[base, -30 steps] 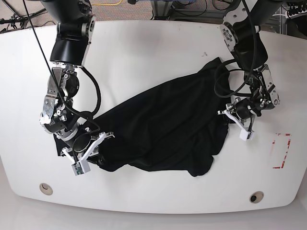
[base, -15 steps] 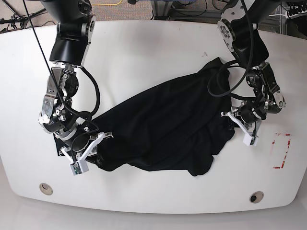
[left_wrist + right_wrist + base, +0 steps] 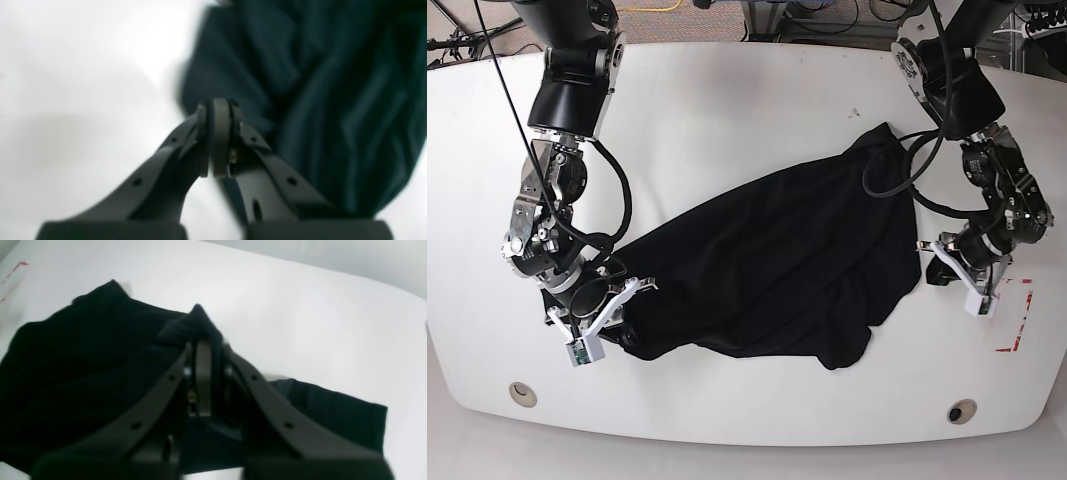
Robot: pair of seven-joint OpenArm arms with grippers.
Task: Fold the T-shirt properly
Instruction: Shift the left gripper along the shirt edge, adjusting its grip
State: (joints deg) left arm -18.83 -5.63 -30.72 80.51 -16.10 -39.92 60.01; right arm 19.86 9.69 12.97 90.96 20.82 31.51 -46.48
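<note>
The black T-shirt (image 3: 777, 260) lies crumpled and stretched slantwise across the white table (image 3: 747, 100), from front left to back right. My right gripper (image 3: 617, 318) sits at its left end. In the right wrist view that gripper (image 3: 203, 353) is shut on a raised fold of the T-shirt (image 3: 83, 350). On the other side, my left gripper (image 3: 930, 272) is at the shirt's right edge. The blurred left wrist view shows it (image 3: 215, 110) shut, pads pressed together with nothing between them.
Red tape marks (image 3: 1012, 315) lie on the table just right of the left gripper. Two round holes (image 3: 523, 393) (image 3: 962, 411) sit near the front edge. Black cables loop beside both forearms.
The left gripper has moved right and toward the front, rising away from the shirt. The right gripper has barely moved.
</note>
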